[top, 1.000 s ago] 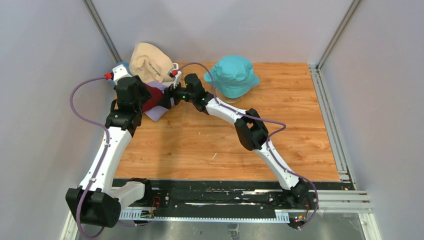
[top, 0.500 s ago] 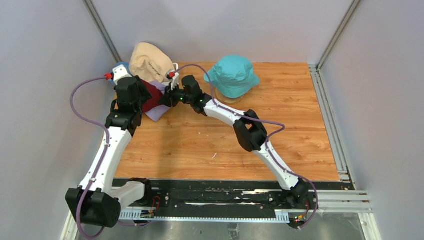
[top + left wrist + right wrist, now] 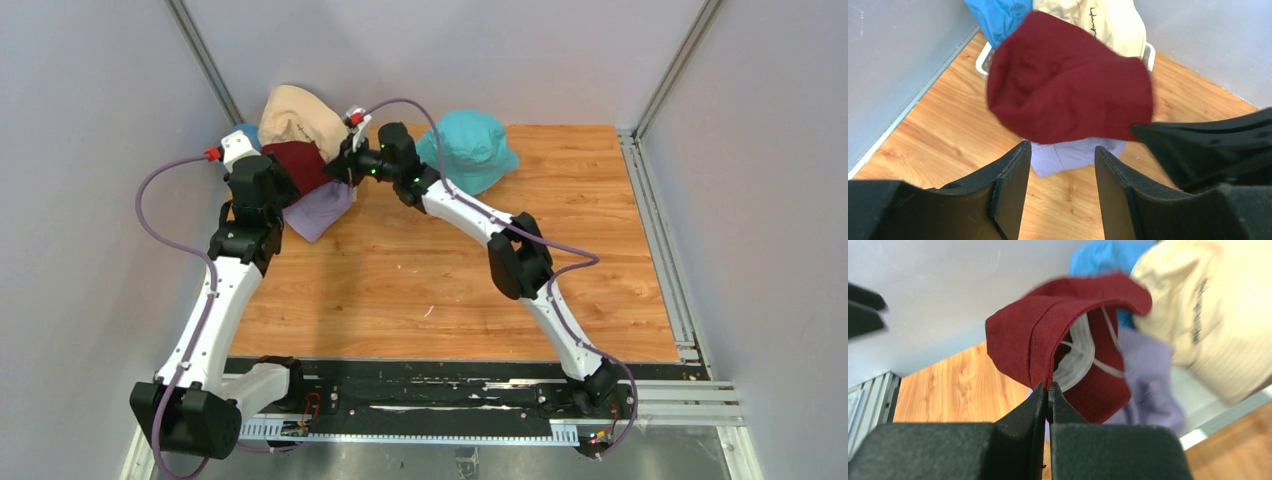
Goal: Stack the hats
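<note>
Our right hand (image 3: 1048, 390) pinches the red hat (image 3: 1068, 335) by its brim, at the top view's upper left. Our left hand (image 3: 1060, 160) gapes empty. We should raise it clear of the lavender hat (image 3: 320, 212), then centre it over the teal hat (image 3: 470, 150).

Short line of dark cursive lettering (image 3: 1093, 21) stitched on the side of the beige hat (image 3: 1115, 35), running aslant in the left wrist view, smeared to a dark streak in the right wrist view, letters too small and blurred to read, nothing else legible.
</note>
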Motion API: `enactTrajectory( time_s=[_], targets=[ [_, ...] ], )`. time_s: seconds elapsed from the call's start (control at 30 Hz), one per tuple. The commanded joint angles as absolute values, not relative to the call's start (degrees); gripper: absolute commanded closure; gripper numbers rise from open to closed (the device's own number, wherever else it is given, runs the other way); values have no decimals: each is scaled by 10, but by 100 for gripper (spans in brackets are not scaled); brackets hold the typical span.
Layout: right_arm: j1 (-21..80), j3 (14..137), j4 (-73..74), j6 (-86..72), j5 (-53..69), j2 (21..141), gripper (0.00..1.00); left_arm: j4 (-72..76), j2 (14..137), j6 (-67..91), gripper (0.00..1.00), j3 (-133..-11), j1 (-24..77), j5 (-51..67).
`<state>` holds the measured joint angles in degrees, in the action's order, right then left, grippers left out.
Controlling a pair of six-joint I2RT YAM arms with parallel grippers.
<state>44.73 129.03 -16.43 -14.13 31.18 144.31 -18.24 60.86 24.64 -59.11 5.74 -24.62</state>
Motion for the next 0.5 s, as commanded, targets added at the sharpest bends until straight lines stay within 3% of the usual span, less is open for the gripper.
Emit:
enactTrajectory(
  time_s=[0.0,0.47],
  targets=[
    [423,1304,-185,-112,295,1351,99,-170,587,254,46,-592,51,-277],
    [385,1293,-180,-80,276,1254,99,-141,570,283,46,-569,51,-283]
  ],
)
